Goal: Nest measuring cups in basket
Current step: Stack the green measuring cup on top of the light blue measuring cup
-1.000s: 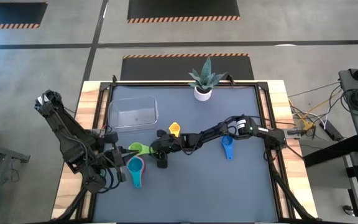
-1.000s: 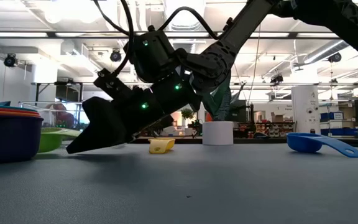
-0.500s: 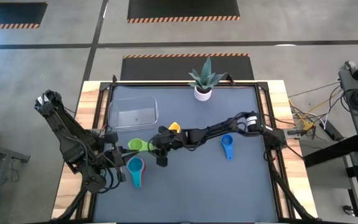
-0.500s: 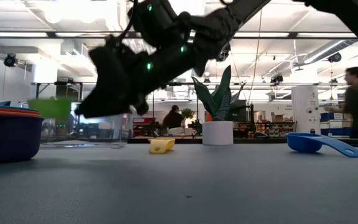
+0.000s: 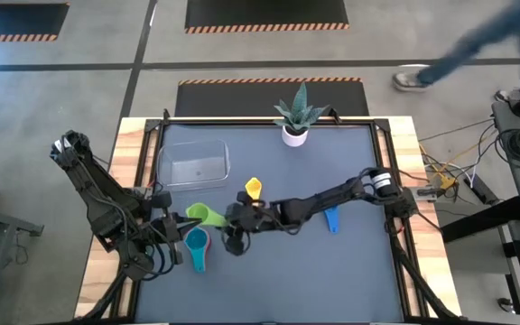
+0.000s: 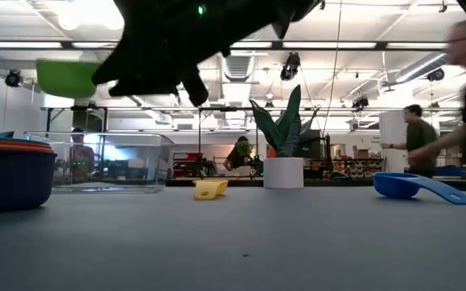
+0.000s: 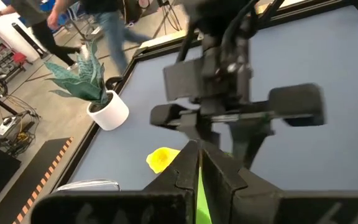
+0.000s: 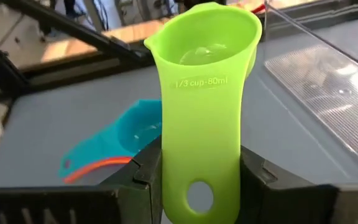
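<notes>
The right gripper (image 8: 201, 186) grips one green cup (image 8: 202, 93) by its handle, lifted above the table (image 5: 350, 271). The left gripper (image 7: 197, 177) is closed, empty. One yellow cup (image 5: 253, 187), one blue cup (image 5: 331, 219) and one stack of cups (image 5: 196, 246) lie near one empty basket (image 5: 193, 163).

Plant pot (image 5: 294, 135) to the right of basket (image 5: 193, 164)
</notes>
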